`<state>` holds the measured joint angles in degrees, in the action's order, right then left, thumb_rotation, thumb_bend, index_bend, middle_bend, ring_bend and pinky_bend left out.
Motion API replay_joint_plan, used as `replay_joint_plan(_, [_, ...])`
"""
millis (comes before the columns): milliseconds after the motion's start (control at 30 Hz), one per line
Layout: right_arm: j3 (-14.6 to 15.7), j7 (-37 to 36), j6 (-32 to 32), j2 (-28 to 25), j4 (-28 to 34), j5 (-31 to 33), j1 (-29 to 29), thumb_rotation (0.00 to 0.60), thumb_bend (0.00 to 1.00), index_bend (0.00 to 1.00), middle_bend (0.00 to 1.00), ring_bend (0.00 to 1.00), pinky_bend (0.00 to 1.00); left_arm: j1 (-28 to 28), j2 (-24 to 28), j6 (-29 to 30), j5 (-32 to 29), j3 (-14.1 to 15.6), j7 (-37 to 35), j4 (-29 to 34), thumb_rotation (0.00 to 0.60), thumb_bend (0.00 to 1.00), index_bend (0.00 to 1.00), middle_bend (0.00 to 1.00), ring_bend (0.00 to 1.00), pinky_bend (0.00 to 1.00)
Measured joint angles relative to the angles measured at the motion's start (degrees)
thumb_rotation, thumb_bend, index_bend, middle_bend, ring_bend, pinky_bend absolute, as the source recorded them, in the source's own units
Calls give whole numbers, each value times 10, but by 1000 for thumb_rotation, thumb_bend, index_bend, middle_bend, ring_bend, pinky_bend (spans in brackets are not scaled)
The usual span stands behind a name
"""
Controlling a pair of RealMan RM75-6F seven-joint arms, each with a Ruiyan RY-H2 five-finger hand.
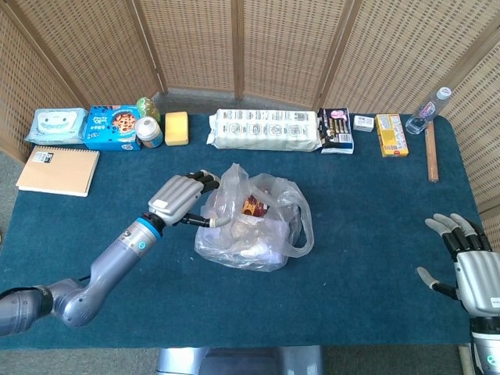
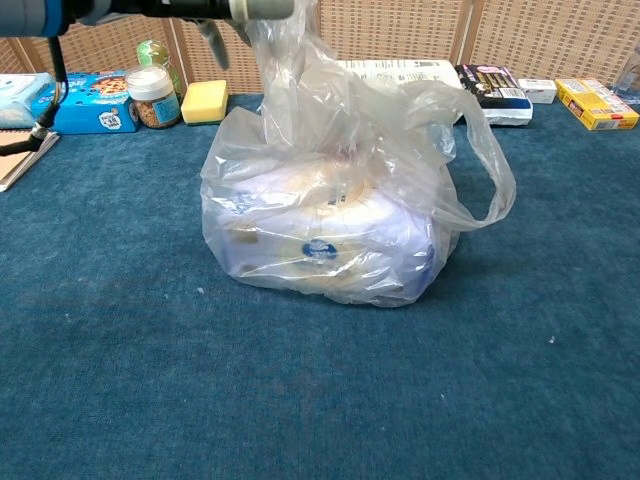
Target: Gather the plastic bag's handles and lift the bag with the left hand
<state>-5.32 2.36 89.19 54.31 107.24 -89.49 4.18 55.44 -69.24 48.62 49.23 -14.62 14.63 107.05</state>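
A clear plastic bag [image 1: 254, 230] [image 2: 330, 235] with white and packaged goods inside stands mid-table on the blue cloth. My left hand [image 1: 181, 199] [image 2: 240, 12] is at the bag's upper left, its fingers open beside the bag's left handle [image 1: 219, 194] [image 2: 285, 60], which is drawn upward. The right handle [image 1: 306, 226] [image 2: 492, 170] hangs loose as an open loop on the bag's right side. Far from the bag, my right hand [image 1: 469, 266] is at the table's near right corner, fingers spread and holding nothing.
Along the back edge stand a wipes pack [image 1: 56, 125], a cookie box [image 1: 111, 127], a jar [image 1: 148, 131], a yellow sponge [image 1: 176, 127], a long white package [image 1: 266, 129], a yellow box [image 1: 390, 134] and a bottle [image 1: 428, 111]. A notebook [image 1: 58, 170] lies at left.
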Motion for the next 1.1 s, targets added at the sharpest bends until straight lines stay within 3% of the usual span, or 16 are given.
replay_joint_plan(300, [0,-6,4,-2,-2,-3,-2,600,227,184,179,115,99,46,-31,-4,-69,-3,24,7,0,48,335,267,190,298])
replay_joint_plan(900, [0,-10,11,-2,-4,-7,-6,600,227,182,179,115,99,-6,-107,28,25,-87,-244,-31,0,66,336,267,190,301])
replay_joint_plan(1100, [-1,-10,13,-2,-2,-9,-7,600,227,181,179,115,99,-16,-135,-7,13,-108,-344,-55,0,106,336,267,190,304])
